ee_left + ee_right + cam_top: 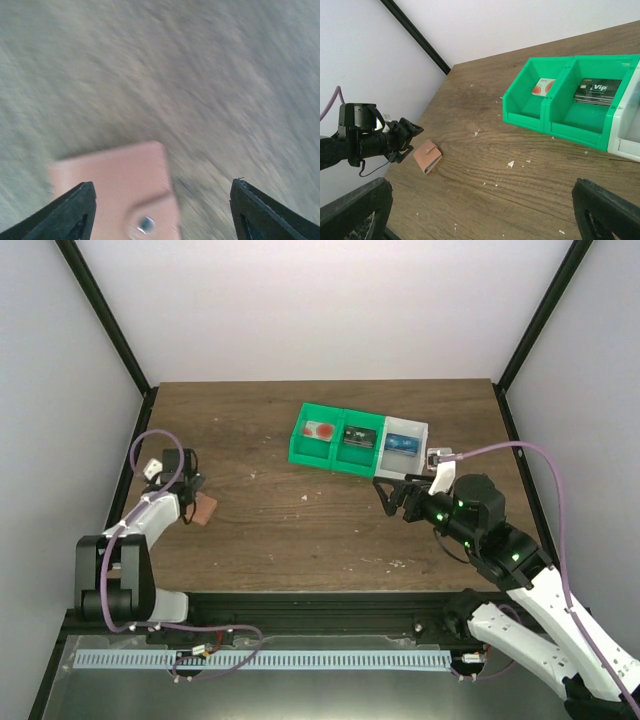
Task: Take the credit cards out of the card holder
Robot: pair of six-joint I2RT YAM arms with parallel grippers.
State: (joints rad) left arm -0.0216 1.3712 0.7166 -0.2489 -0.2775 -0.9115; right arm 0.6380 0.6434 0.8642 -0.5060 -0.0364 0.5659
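The card holder [206,510] [427,156] is a salmon-pink sleeve with a snap flap, lying shut and flat on the wooden table at the left. The credit cards are hidden inside it; only a thin dark edge shows along one side. My left gripper [192,502] [161,185] hovers low right over the holder [115,185], jaws open wide. The holder lies beside the left finger [75,210], with bare table between it and the right finger. My right gripper [392,492] [481,200] is open and empty at mid-table, facing the holder from far off.
A green two-compartment bin [310,454] [547,125] and a white bin [405,426] stand at the back centre, holding small red, black and blue items. Pale crumbs [510,163] are scattered on the wood. The black frame rail runs along the table's left edge.
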